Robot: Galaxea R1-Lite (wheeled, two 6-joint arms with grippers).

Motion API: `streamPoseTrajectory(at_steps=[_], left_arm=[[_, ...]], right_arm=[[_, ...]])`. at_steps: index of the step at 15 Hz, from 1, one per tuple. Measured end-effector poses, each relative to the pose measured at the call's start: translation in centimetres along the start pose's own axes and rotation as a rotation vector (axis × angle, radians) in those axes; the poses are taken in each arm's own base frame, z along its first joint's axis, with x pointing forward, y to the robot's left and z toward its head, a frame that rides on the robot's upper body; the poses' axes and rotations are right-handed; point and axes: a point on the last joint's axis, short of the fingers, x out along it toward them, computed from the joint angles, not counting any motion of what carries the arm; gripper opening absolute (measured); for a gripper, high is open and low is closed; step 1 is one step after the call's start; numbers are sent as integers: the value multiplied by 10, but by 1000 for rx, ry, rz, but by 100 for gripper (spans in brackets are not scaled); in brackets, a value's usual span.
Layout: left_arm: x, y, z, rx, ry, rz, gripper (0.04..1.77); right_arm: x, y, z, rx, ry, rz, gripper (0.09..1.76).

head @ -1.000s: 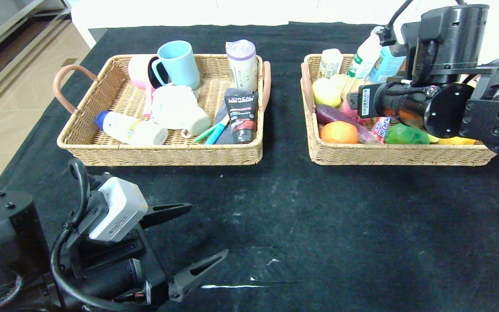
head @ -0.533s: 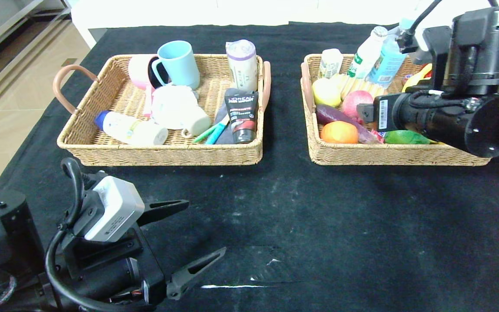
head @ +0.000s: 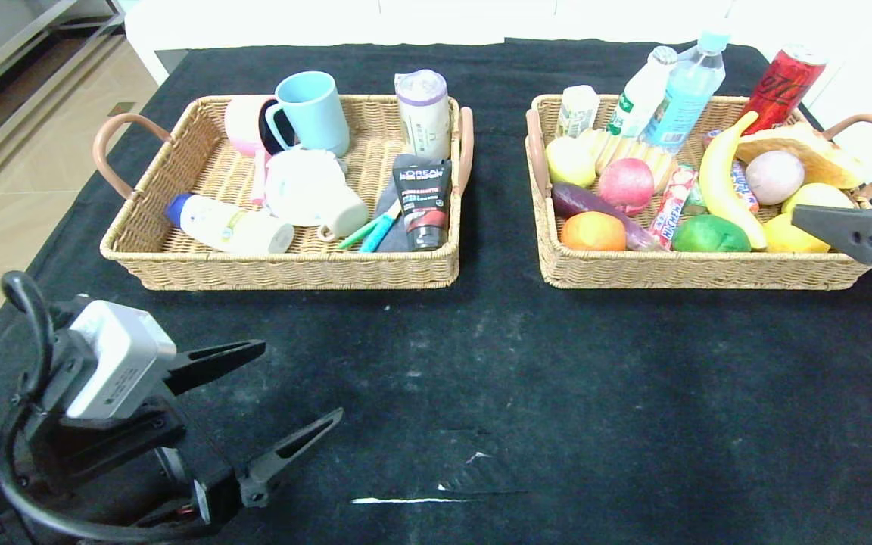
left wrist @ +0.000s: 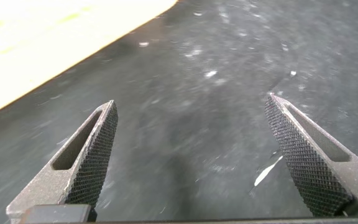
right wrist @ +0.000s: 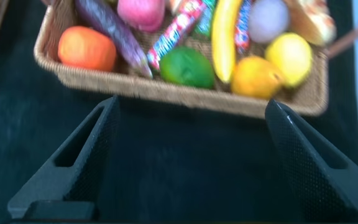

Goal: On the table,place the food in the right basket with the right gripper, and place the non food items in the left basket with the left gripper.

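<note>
The right basket (head: pixel 693 271) holds the purple eggplant (head: pixel 595 206), the orange (head: pixel 593 232), the red-pink peach (head: pixel 626 185) and the red candy stick (head: pixel 671 206). The left basket (head: pixel 292 271) holds the white bottle with a blue cap (head: pixel 228 225) and the white dish (head: pixel 303 182). My left gripper (head: pixel 300 382) is open and empty, low over the black table (head: pixel 557 393) at the front left. My right gripper (right wrist: pixel 192 102) is open and empty, just in front of the right basket (right wrist: pixel 185 93). Only one of its fingers (head: pixel 848 227) shows in the head view, at the right edge.
The left basket also holds a blue mug (head: pixel 311 113), a pink cup, a black tube (head: pixel 422 204) and a container with a purple lid. The right basket also holds a banana (head: pixel 720 185), a lime (head: pixel 708 236), lemons, bottles and a red can (head: pixel 784 83). The floor lies past the table's left edge.
My right arm has drawn back from over the right basket to the right edge, uncovering the food. My left gripper has moved left, still open.
</note>
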Motion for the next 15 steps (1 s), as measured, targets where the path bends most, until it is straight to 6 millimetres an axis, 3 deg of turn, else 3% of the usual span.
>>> streamPoseTrajectory(at_steps=[2, 8, 15], left_arm=[[-20, 1, 2, -38, 18, 39, 172], [-111, 1, 7, -113, 79, 155, 172], [-178, -22, 14, -117, -10, 263, 172]], right_arm=[[-36, -18, -9, 7, -15, 6, 170], [-121, -59, -55, 27, -2, -20, 170], [-206, -72, -99, 50, -67, -97, 170]])
